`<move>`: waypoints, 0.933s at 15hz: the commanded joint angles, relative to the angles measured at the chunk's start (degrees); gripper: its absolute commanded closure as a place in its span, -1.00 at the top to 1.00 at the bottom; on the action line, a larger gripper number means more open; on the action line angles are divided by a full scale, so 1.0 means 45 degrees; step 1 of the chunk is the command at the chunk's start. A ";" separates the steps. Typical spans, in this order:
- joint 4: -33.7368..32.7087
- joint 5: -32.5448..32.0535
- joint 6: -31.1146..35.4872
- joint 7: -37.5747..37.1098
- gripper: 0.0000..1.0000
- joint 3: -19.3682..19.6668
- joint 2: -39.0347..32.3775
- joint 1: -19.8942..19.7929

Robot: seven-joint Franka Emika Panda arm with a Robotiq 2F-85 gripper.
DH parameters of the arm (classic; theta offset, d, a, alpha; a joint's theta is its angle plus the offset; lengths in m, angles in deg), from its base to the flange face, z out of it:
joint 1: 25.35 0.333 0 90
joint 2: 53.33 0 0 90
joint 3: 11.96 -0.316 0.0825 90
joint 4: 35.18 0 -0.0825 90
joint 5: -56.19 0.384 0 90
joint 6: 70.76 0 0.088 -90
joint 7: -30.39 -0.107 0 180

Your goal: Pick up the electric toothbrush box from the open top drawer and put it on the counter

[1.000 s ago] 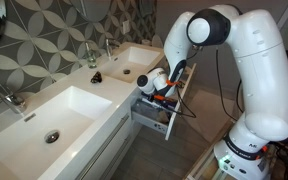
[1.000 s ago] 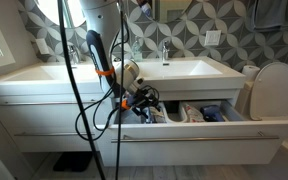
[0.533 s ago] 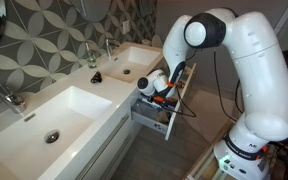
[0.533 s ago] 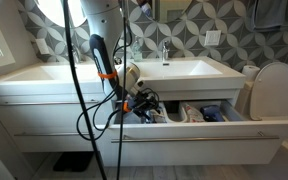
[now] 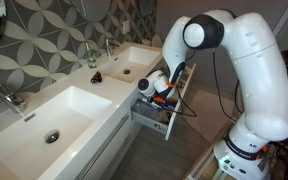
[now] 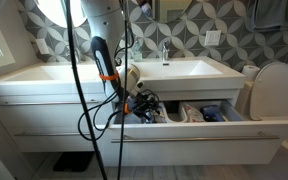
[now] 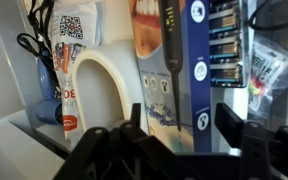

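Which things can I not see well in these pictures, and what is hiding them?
1. Toothbrush box: not findable in both exterior views; the hand and wrist cover that part of the top drawer.
2. Wrist view: the box's ends are cut off by the frame; its small print is blurred.
3. Wrist view: whether the fingers touch the box cannot be told.

One worktop [image 5: 114, 86] carries two basins [image 5: 69, 103] [image 5: 136, 56] and two taps [image 5: 14, 100] [image 5: 92, 53], shown in an exterior view. One arm [image 5: 256, 70], one open drawer [image 6: 204, 136], one toilet [image 6: 275, 92]. Wrist view: one toothbrush box [image 7: 189, 60], one white curved drawer wall [image 7: 94, 58].
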 commanded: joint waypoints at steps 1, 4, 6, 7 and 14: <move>-0.0497 -0.0492 0.0172 -0.0255 0.53 -0.0012 -0.0484 -0.0062; -0.0534 -0.0509 0.0075 -0.0270 0.35 0.0006 -0.0522 -0.0021; -0.0539 -0.0480 0.0000 -0.0246 0.13 0.0013 -0.0523 0.0000; -0.0518 -0.0457 -0.0050 -0.0236 0.04 0.0018 -0.0501 0.0011; -0.0350 -0.0350 -0.0324 -0.0140 -0.03 0.0019 -0.0271 0.0056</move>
